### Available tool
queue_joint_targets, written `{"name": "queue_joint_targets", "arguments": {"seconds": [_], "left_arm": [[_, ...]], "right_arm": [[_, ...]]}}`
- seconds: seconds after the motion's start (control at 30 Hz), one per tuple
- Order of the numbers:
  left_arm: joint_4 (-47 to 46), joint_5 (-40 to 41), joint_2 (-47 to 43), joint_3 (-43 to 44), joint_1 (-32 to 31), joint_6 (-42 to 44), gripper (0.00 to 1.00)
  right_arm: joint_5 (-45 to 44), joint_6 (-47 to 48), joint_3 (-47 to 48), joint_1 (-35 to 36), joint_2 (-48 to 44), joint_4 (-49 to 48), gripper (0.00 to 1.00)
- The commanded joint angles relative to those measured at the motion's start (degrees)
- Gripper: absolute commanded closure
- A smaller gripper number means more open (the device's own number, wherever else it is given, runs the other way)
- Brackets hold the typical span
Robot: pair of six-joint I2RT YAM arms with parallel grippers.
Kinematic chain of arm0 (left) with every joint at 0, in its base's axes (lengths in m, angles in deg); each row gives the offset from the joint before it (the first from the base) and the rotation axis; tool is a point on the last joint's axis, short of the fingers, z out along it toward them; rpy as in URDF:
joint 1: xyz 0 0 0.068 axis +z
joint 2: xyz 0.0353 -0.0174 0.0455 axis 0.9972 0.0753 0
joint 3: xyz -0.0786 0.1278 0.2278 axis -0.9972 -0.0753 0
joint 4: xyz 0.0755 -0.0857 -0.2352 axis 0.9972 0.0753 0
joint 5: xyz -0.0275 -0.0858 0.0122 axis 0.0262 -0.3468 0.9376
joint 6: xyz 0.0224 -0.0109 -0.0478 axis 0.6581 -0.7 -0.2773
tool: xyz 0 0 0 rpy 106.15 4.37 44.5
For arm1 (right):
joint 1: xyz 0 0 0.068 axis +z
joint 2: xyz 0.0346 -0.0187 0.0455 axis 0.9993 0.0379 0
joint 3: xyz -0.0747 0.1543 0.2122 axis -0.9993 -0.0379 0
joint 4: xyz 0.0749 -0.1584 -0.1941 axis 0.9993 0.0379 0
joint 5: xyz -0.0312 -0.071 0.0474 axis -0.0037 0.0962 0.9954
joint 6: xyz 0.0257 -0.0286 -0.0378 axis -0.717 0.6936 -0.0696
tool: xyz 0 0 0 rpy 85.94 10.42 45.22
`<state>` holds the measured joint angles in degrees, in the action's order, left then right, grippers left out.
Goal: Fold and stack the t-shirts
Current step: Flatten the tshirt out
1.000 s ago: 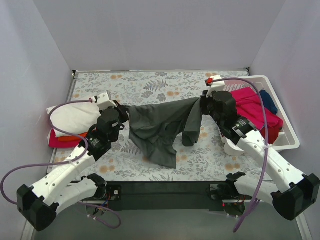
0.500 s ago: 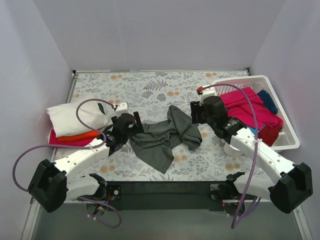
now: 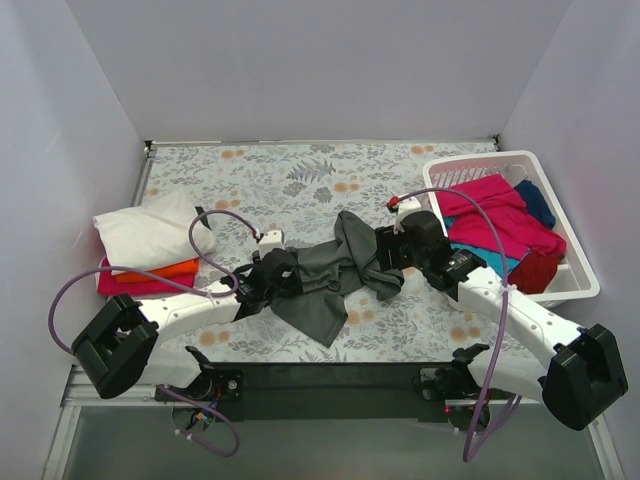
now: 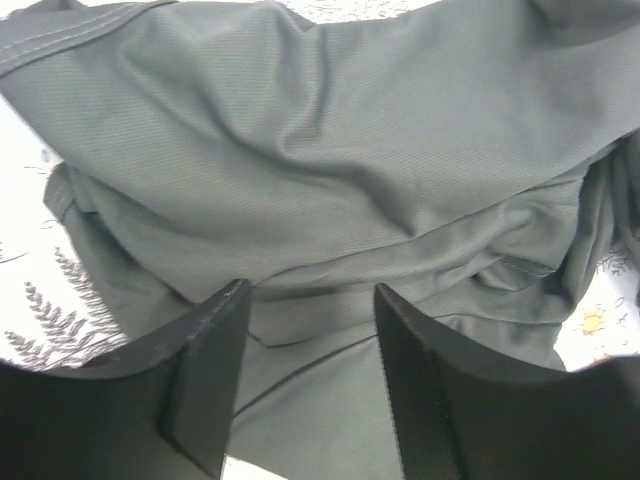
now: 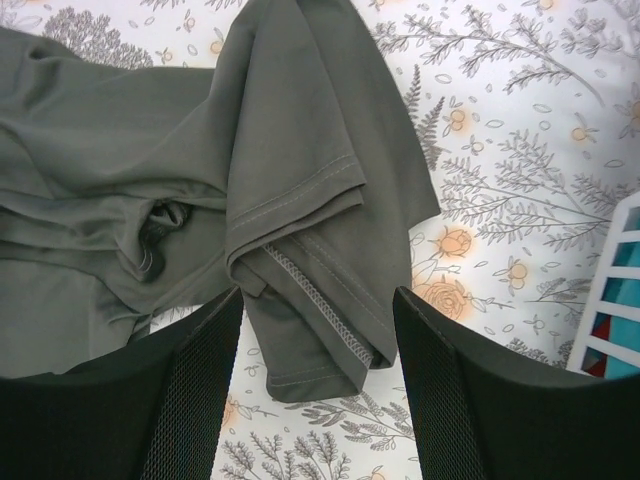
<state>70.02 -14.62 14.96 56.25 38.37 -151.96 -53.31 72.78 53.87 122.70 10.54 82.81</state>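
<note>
left tool (image 4: 310,300) stands with its jaws parted, nothing pinched between them; low over the dark grey t-shirt (image 4: 330,150), whose folds fill the wrist view; whether the fingertips (image 4: 225,310) touch the cloth cannot be told

right tool (image 5: 318,300) is likewise spread wide and grips nothing, hanging above a hemmed sleeve edge of the same shirt, with printed tabletop (image 5: 520,150) showing at the right of that view

from above, the left tool (image 3: 285,272) sits at the shirt's left end and the right tool (image 3: 385,248) at its right end; the dark grey t-shirt (image 3: 325,275) lies crumpled on the floral tabletop (image 3: 280,175) in the centre of the frame

at middle left is a stack: white t-shirt (image 3: 145,232) on orange t-shirt (image 3: 165,270) on magenta pink t-shirt (image 3: 125,285)

at right the white basket (image 3: 585,285) holds pink, navy, teal and maroon cloth
</note>
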Motion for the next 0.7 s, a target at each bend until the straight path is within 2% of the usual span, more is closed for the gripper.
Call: {"name": "queue_joint_targets", "arguments": {"seconds": [0.0, 0.13, 0.37, 0.47, 0.67], "left_arm": [[-2.3, -0.6, 1.2, 0.7, -0.8, -0.8, 0.53], [-2.6, 0.3, 4.0, 1.9, -3.9, 0.1, 0.55], [-3.2, 1.2, 5.5, 1.6, -4.6, 0.0, 0.57], [-3.0, 1.8, 6.8, 1.9, -4.5, 0.5, 0.63], [-3.1, 3.3, 9.3, 2.9, -4.6, 1.5, 0.69]], "right_arm": [[2.4, -1.1, -1.3, 0.4, -0.2, -3.2, 0.44], [2.6, -1.2, -1.8, 0.5, 0.6, -3.3, 0.44], [2.2, -1.1, -2.0, 0.6, 0.8, -3.4, 0.44], [3.5, -1.4, -2.0, 0.7, 2.1, -3.8, 0.44], [8.2, -2.4, -3.0, 1.6, 4.7, -7.9, 0.44]]}}
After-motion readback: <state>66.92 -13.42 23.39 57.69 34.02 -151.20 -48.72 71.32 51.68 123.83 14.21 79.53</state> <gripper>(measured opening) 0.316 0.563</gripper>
